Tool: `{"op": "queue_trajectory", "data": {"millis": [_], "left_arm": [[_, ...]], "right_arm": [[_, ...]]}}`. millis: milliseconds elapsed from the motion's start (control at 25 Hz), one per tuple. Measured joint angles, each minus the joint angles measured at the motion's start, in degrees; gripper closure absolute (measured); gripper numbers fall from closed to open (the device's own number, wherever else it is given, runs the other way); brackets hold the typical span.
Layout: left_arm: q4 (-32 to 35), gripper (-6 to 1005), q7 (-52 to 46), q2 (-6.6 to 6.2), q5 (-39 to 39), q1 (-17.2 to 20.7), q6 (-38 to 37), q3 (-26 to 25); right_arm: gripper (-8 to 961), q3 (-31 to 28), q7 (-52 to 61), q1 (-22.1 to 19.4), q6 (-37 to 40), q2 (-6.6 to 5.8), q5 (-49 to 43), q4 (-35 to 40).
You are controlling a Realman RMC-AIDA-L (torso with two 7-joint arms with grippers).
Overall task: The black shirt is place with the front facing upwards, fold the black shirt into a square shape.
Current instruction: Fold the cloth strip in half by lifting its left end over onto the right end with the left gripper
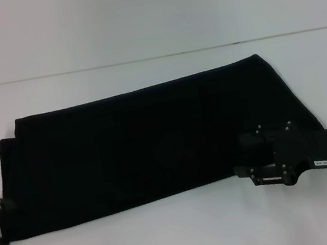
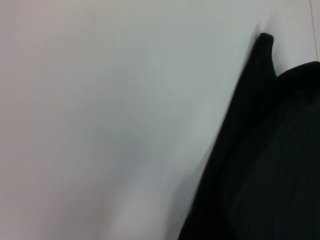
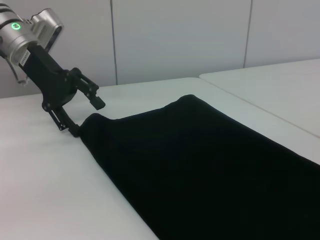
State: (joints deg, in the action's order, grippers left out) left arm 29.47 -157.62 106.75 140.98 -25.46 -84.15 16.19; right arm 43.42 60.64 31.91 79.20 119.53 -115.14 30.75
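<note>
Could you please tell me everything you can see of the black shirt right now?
The black shirt lies flat on the white table as a long, plain black cloth band, already folded lengthwise, with no print showing. A second layer edge shows at its left end. The left gripper, open, sits at that end's near corner, one finger above the cloth and one at its edge. The right gripper rests over the right end.

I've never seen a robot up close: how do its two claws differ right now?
1. The left gripper sits at the left end of the black shirt; the right gripper is at its right end.
2. The left is at the cloth's edge, by a corner; the right is over the cloth.

Both are black and near the shirt's front edge.
</note>
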Motion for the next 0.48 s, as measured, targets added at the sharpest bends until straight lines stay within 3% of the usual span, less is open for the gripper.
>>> {"op": "queue_trajectory", "data": {"millis": [480], "left_arm": [[-0.02,126,0.18,0.44,0.0,-2.99,1.69,0.5]], "right_arm": [[239,0.0,0.3,-0.01,0.08,0.0,0.0,0.1]]}}
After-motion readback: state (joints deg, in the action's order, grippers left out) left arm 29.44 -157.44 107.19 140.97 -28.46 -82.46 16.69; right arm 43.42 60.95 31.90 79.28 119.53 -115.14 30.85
